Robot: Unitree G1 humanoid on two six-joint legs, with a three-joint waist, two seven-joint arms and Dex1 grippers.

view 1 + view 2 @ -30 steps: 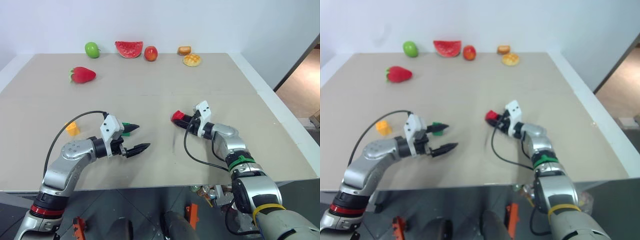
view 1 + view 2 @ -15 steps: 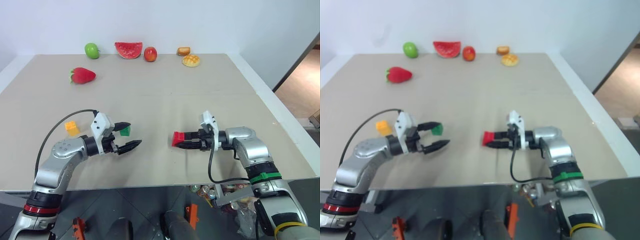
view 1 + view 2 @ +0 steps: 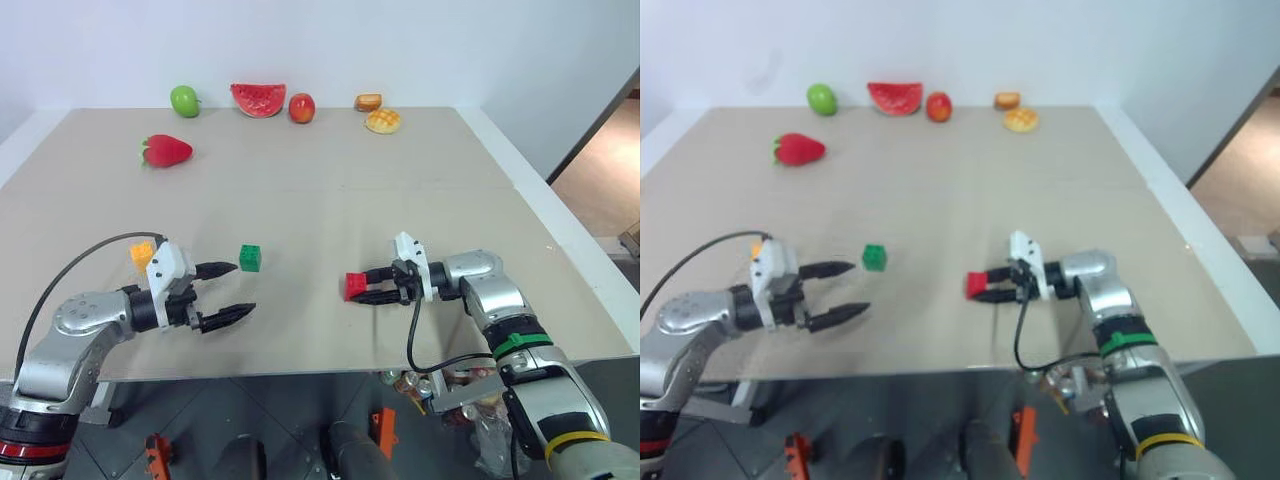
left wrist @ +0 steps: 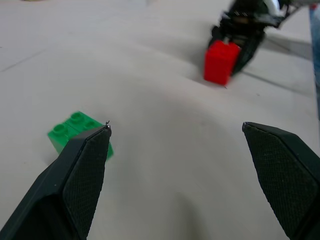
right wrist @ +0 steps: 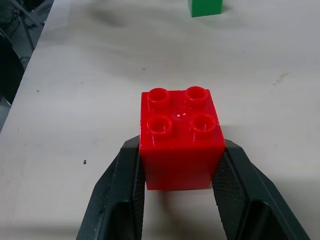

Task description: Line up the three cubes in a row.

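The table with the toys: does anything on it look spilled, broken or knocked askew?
Nothing stands out. The red cube sits squarely between the right gripper's fingers, the green cube stands upright on the table, and the toy fruits sit at the far edge.

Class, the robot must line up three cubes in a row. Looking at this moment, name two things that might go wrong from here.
1. The right gripper pinches the red cube only by its lower sides, so it might twist or slip when set down.
2. The left gripper stands open close to the green cube, with the yellow-orange cube right beside its arm; a careless sweep may knock either out of place.
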